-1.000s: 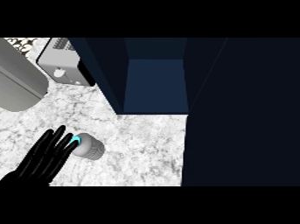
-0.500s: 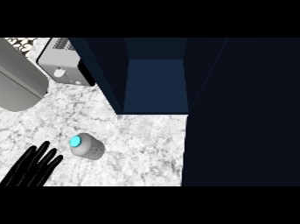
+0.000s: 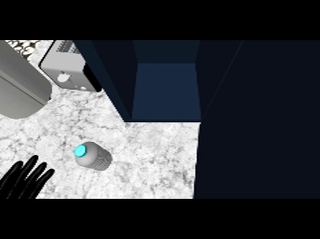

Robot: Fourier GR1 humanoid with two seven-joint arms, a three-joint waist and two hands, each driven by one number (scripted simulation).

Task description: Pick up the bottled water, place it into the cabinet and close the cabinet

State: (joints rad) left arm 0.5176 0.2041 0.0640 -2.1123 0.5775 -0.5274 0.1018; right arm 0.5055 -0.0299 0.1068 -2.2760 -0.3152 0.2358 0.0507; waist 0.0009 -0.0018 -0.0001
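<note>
**Bottle alone on the marble, cabinet standing open**

While my left hand (image 3: 21, 182) shows at the lower left edge of the view, its black fingers are straight and spread, holding nothing, and its palm is cut off by the edge. My right hand appears nowhere.

Taking the grey ribbed water bottle with the turquoise cap (image 3: 91, 155) as the landmark: it stands on the white, grey-veined marble counter (image 3: 149, 158), seen almost from straight above, so the round cap faces up and only a short stretch of its ridged side shows. My fingertips (image 3: 33, 163) lie just down and left of it, near but apart from it.

Up and to the right of the bottle is the dark navy cabinet (image 3: 166, 88), its front open; the boxy blue interior shows flat panels and no contents that I can make out. To the right of the bottle a broad, nearly black panel (image 3: 266, 121) fills that side of the view; whether it is the cabinet's door I cannot tell.

Up and left of the bottle sits a boxy silver toaster-like appliance (image 3: 67, 70), partly cut off at the top. Farther left lies a smooth grey rounded shape (image 3: 10, 86), also cut off, which I cannot identify.
</note>
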